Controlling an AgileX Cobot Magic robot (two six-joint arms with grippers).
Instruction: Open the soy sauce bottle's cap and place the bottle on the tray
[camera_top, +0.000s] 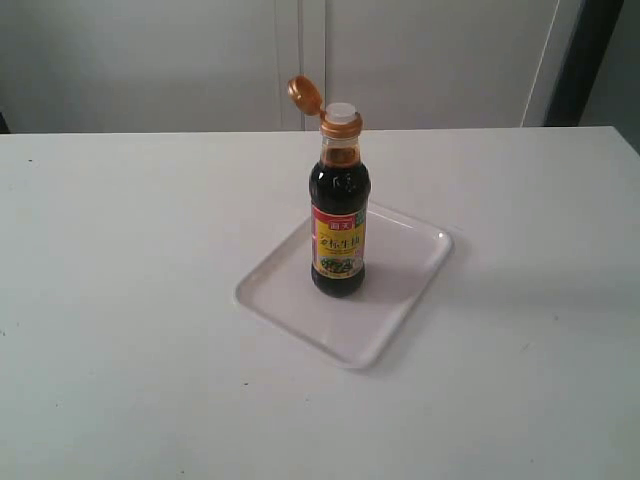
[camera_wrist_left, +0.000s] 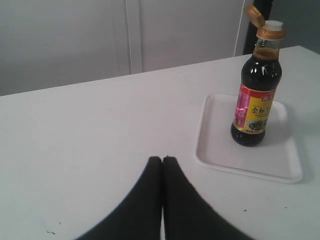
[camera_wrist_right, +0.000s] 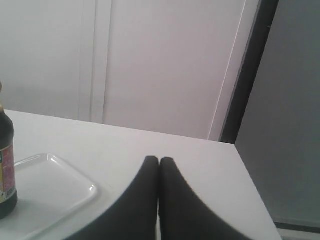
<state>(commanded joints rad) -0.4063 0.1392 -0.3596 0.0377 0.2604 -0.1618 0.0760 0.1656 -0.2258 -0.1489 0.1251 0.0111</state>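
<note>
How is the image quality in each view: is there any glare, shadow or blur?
Exterior view: soft, even light; the bottle throws only a faint shadow on the tray. Left wrist view: small highlights on the bottle's glass, label sharp. Right wrist view: the right gripper is a dark, soft-edged shape, and the bottle is cut off at the edge.

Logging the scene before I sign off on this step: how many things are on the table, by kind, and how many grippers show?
Bottles: 1, the soy sauce bottle, upright on the tray, its cap flipped open.
Trays: 1, the tray.
Grippers: 2, the left gripper and the right gripper, both shut and empty.
Total: 4.
</note>
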